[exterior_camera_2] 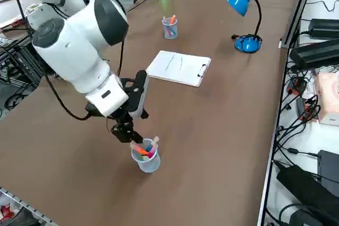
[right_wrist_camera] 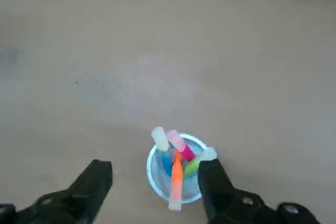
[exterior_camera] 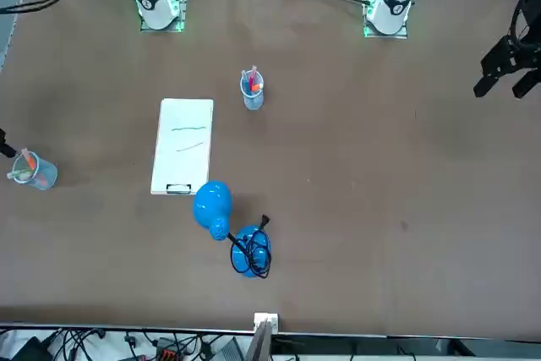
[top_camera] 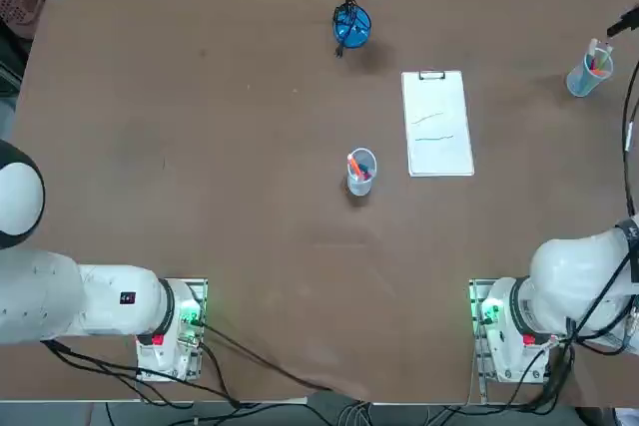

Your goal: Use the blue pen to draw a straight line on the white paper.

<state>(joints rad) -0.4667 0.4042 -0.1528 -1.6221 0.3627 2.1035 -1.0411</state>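
Observation:
A clear cup (right_wrist_camera: 176, 174) near the table's right edge holds several pens, and among them a light-blue pen (right_wrist_camera: 167, 162) stands beside orange, pink and green ones. My right gripper (right_wrist_camera: 155, 167) hovers open just above this cup (exterior_camera_2: 145, 158), its fingers apart on either side of it. The side view shows the gripper (exterior_camera_2: 126, 130) a little above the cup's rim, touching nothing. The white paper (top_camera: 437, 125) lies on its clipboard mid-table, clip at the far end, with faint lines across it. It also shows in the front view (exterior_camera: 183, 143) and the side view (exterior_camera_2: 177, 67).
A second clear cup of pens (top_camera: 360, 171) stands left of the clipboard. A blue desk lamp (top_camera: 351, 25) sits at the far side of the table. The cup under the gripper (top_camera: 589, 69) is close to the table's right edge.

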